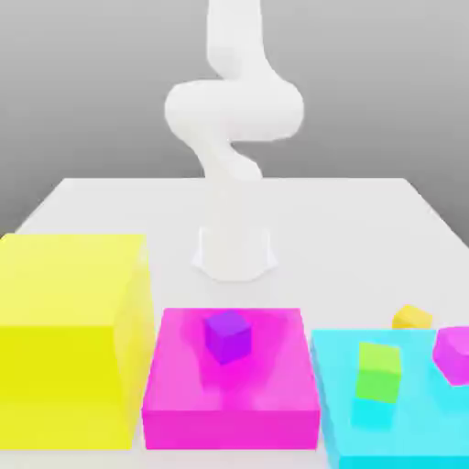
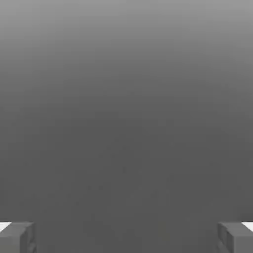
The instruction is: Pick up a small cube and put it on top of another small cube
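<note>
Exterior view: white arm [image 1: 229,119] rises from its base at the middle of the pale bench [image 1: 366,229] and bends out of the picture at the top.
Blocks in front: a large yellow block [image 1: 69,339] at the exterior view's left, a flat magenta block [image 1: 174,385] in the middle, a cyan block [image 1: 334,403] at the exterior view's right.
Small cubes: a purple cube [image 1: 227,336] sits tilted on the magenta block; a green cube [image 1: 377,373] lies on the cyan block; a magenta cube [image 1: 452,353] shows at the right edge over the cyan block; a yellow cube [image 1: 412,318] rests on the bench just behind the cyan block.
Cubes against arm: all four lie near the front, well apart from the arm's base and far below its raised upper links.
Hand view: gripper [image 2: 126,237] stands wide, one grey fingertip [image 2: 17,237] at each lower corner, nothing between them, only plain grey beyond.
</note>
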